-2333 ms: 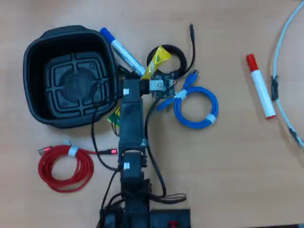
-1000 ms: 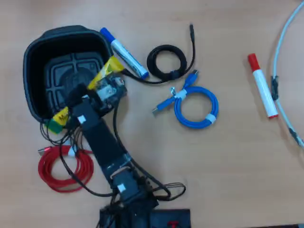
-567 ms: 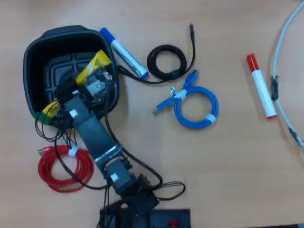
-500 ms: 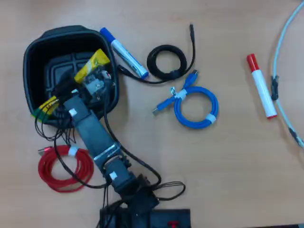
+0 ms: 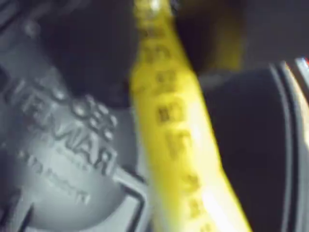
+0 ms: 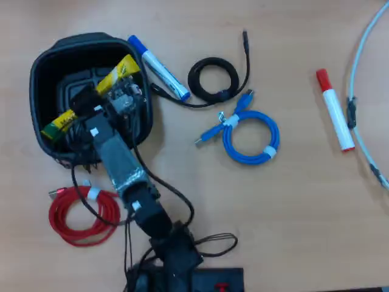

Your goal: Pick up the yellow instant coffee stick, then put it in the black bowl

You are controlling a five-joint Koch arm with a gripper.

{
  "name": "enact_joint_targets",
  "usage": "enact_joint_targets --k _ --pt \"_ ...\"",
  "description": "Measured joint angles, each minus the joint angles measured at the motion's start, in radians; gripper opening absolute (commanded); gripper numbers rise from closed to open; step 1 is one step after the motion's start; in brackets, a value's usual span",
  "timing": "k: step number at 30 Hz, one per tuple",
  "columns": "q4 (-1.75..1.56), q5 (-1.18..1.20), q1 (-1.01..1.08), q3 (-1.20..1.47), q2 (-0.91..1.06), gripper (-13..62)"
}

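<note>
Claw (image 6: pixel 91 103) sits inside the black bowl (image 6: pixel 42 61), clamped narrow on the yellow instant coffee stick (image 6: pixel 118 72) around its middle. In the wrist view the stick (image 5: pixel 174 125) runs blurred from top centre down to bottom right, over the grey bowl floor with raised lettering; the jaws are mostly hidden, but the grip looks tight on the sachet.

From overhead the stick spans the bowl diagonally, green end low at the left wall, other end up near the top right rim, arm body covering its centre. Cannot tell if it touches the bowl floor.

Around it: white marker with blue cap (image 6: pixel 159 68) just beside the bowl's top right rim, black cable coil (image 6: pixel 213 78) next to that, blue cable coil (image 6: pixel 249 135) further right, red-capped marker (image 6: pixel 333 111) well apart at the right, near a pale cable (image 6: pixel 363 42). Red cable coil (image 6: pixel 82 214) lies below the bowl, beside the arm. All on the wooden table (image 6: pixel 292 213). Bowl rim (image 5: pixel 285 145) shows dark at the right of the wrist view.
</note>
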Motion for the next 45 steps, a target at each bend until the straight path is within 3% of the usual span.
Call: enact_joint_targets --k 7,22,39,45 --pt "-0.037 -0.002 0.011 0.000 -0.067 -3.2" --pt "-0.051 0.002 0.015 0.000 -0.103 19.7" --pt "-0.038 0.002 0.015 0.000 -0.104 20.3" --pt "0.164 -0.029 0.015 0.000 -0.043 20.3"
